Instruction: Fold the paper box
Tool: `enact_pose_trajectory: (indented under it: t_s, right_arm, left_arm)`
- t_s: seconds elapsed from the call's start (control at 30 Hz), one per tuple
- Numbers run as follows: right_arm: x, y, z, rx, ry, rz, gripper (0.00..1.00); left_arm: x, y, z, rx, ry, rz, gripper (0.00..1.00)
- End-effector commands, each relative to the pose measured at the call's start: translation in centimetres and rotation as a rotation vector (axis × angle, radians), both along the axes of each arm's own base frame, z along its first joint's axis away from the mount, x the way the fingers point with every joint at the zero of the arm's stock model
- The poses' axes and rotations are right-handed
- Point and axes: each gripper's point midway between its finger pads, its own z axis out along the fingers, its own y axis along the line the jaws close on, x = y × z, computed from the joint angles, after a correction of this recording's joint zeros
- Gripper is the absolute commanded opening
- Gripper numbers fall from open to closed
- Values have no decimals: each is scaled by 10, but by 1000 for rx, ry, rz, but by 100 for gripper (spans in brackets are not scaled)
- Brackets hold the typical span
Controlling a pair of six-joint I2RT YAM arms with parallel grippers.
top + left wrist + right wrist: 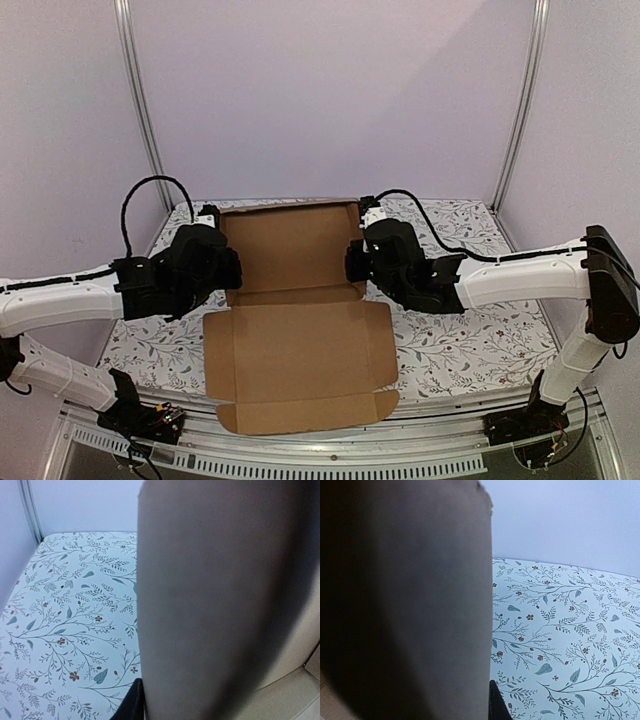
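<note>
Paper box (300, 345): brown die-cut sheet at the middle of the table, between the two arms. The near half lies flat with its side flaps spread and a narrow flap at the near edge.
Box axis: the long axis runs from the arm bases toward the back wall. The far panel appears to be raised off the surface, though the top view alone does not settle this.
Left gripper (235, 270): at the left edge of the far panel. Its fingers are slightly parted and opening; I cannot tell whether they hold the cardboard.
Right gripper (352, 262): at the right edge of the same panel. Finger gap and hold cannot be told either.
Table (470, 340): white cover printed with leafy sprigs and small flowers.
Room: plain pale walls (330, 90), and two metal posts (140, 100) rising at the back corners.
Top view only: the whole sheet and both arms.
Left wrist view: cardboard (215, 605) fills the right side, close and blurred. A dark finger (131, 705) shows at its lower edge.
Right wrist view: mirror case, with cardboard (405, 605) on the left and a dark finger (496, 705) at the bottom.
</note>
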Motion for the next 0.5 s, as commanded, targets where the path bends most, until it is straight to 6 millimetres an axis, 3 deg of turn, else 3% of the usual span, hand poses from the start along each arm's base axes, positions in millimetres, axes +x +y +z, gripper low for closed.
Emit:
enact_pose_trajectory:
  t_s: [0.0,0.27,0.37,0.47]
  right_arm:
    - [-17,32,22,80,-10,97,0]
    - [-13,30,14,43,-9,69,0]
    - [-10,26,12,11,-22,50,0]
    - [-7,21,11,-30,-43,32,0]
  left_arm:
    - [-2,-32,11,-79,-2,-90,26]
    - [-2,-41,14,-100,-2,-127,45]
    - [-4,-38,14,-82,5,-135,56]
    - [-7,-31,14,-54,11,-124,61]
